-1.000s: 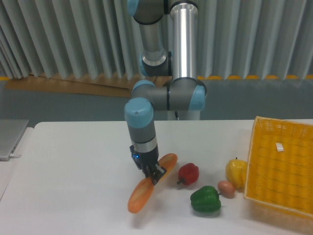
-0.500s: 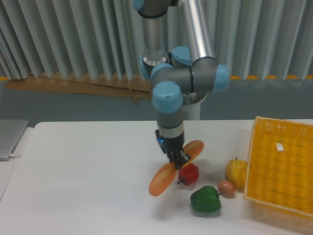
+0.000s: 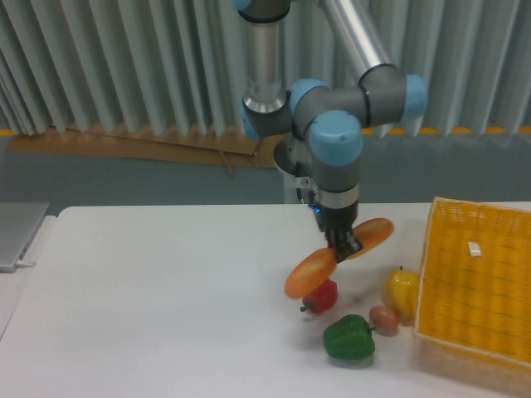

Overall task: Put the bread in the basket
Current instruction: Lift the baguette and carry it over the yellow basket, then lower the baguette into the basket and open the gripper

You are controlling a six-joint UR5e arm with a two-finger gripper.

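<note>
One bread (image 3: pixel 314 270), one basket (image 3: pixel 477 286) and one gripper (image 3: pixel 344 245) are seen, along with four small items on the table (image 3: pixel 149 290): one red pepper (image 3: pixel 322 296), one green pepper (image 3: pixel 348 338), one yellow pepper (image 3: pixel 401 293) and one small tan egg-shaped piece (image 3: pixel 382 318). The bread is held clear of the table, tilted, with its lower end down to the left above the red pepper and its upper end raised to the right toward the basket. It is pinched near its middle by the gripper, whose fingers are pressed against it from either side, so that the loaf extends out on both sides of the claw. The basket is set at the right edge of the table, apart from the bread, with a small white tag (image 3: pixel 474 248) lying inside it. The yellow pepper and the tan piece are placed just beside the basket's left wall, and the green pepper is found nearest the front.
</note>
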